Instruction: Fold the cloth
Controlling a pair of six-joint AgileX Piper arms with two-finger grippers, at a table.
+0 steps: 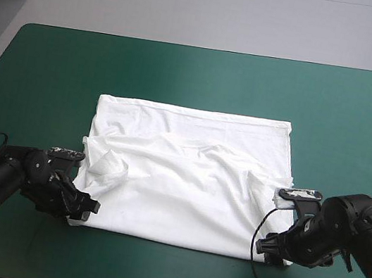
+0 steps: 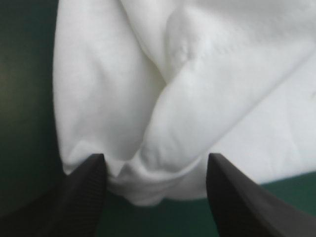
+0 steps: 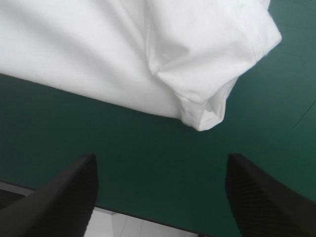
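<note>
High view: T-shirt (image 1: 187, 175) between end effectors (image 1: 87, 208) (image 1: 270, 246)

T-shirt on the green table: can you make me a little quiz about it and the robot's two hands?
1. True or false: the T-shirt lies in a crumpled heap at the far edge of the table.
2. The left gripper has its fingers: A) open, at the T-shirt's near left corner; B) shut in a pointed arch; C) out of view.
3. Fill in: the right gripper is open, and the T-shirt's near right corner lies ____ of it, not between its fingers.
Key: 1 false, it lies spread out in the middle. 2 A. 3 ahead.
</note>
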